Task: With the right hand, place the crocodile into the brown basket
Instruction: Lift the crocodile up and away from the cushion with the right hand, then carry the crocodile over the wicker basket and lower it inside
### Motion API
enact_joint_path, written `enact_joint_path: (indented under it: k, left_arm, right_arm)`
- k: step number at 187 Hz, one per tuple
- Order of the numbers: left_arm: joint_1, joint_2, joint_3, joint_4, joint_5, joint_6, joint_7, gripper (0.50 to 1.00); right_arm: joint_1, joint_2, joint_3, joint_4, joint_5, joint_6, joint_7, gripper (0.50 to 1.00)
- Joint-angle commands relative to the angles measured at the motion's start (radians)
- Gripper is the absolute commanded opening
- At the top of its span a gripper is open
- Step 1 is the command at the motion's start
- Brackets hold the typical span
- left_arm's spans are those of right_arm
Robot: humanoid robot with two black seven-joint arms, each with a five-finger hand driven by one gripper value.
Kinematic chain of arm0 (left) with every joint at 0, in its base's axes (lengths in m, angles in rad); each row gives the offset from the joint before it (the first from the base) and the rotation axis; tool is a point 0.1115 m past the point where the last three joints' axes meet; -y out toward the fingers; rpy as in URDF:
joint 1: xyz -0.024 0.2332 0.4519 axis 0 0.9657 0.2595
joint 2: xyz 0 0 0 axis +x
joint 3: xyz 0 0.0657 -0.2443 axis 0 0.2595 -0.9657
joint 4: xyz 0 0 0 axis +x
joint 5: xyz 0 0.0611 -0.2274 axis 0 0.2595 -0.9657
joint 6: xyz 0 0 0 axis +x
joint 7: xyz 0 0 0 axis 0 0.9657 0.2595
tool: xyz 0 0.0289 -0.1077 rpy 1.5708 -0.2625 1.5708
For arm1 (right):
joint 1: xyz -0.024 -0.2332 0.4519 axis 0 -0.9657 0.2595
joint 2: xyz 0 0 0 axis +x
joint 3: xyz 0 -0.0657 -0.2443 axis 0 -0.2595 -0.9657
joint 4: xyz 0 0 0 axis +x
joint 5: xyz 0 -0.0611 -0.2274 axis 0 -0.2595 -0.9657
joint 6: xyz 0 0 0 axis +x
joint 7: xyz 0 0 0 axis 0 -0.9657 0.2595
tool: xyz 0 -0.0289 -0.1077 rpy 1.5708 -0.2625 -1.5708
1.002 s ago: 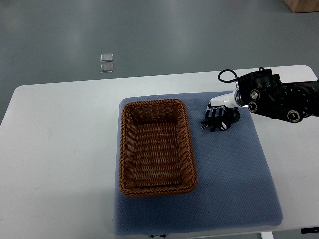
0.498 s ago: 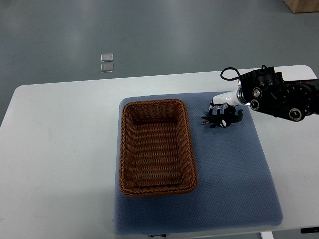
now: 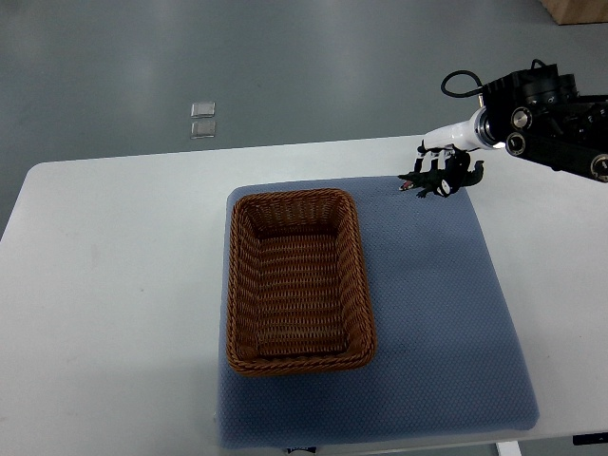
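Note:
A small dark crocodile toy [image 3: 429, 184] hangs in the air above the back right corner of the blue mat [image 3: 437, 313]. My right hand [image 3: 443, 171] is shut on it, with the arm coming in from the upper right. The crocodile's snout points left, toward the basket. The brown wicker basket [image 3: 296, 279] lies on the mat's left half; its inside shows only wicker. The hand is to the right of the basket's back end and well apart from it. The left arm does not show.
The blue mat lies on a white table [image 3: 114, 285]. Two small clear squares [image 3: 202, 120] lie on the grey floor beyond the table. A brown box corner [image 3: 578, 9] shows at the top right.
The right hand has risen from the mat with the crocodile in its fingers and moved back and to the right, off the mat's surface.

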Motion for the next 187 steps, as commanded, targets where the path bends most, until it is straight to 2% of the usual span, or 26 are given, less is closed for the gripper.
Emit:
enact_joint_path:
  k: [1, 24, 47, 69, 96, 130, 153, 187]
  left_arm:
    - [0.000, 0.000, 0.001, 0.000, 0.001, 0.000, 0.000, 1.000]
    - [0.000, 0.000, 0.003, -0.002, 0.001, 0.000, 0.000, 1.000]
    - [0.000, 0.000, 0.003, -0.002, 0.001, -0.002, 0.000, 1.000]
    - [0.000, 0.000, 0.003, -0.002, 0.001, 0.000, 0.000, 1.000]
    - [0.000, 0.000, 0.001, -0.002, 0.001, -0.002, 0.000, 1.000]
    - [0.000, 0.000, 0.001, -0.002, 0.001, -0.002, 0.000, 1.000]
    - [0.000, 0.000, 0.001, -0.002, 0.001, -0.002, 0.000, 1.000]
    - [0.000, 0.000, 0.001, 0.000, 0.001, -0.002, 0.000, 1.000]
  right_arm:
    - [0.064, -0.036, 0.001, 0.050, 0.006, 0.013, 0.000, 0.541]
    - [0.159, -0.062, 0.001, 0.110, 0.009, 0.032, 0.000, 0.543]
    - [0.225, -0.062, -0.002, 0.115, 0.009, 0.042, -0.003, 0.552]
    - [0.291, -0.060, -0.002, 0.135, 0.009, 0.088, -0.003, 0.556]
    - [0.333, -0.046, -0.002, 0.165, 0.011, 0.095, -0.004, 0.558]
    - [0.334, 0.020, 0.000, 0.165, 0.012, 0.054, 0.002, 0.560]
    - [0.320, 0.104, -0.003, 0.159, 0.068, -0.013, 0.003, 0.566]
    - [0.282, 0.228, -0.005, 0.133, 0.100, -0.050, 0.003, 0.572]
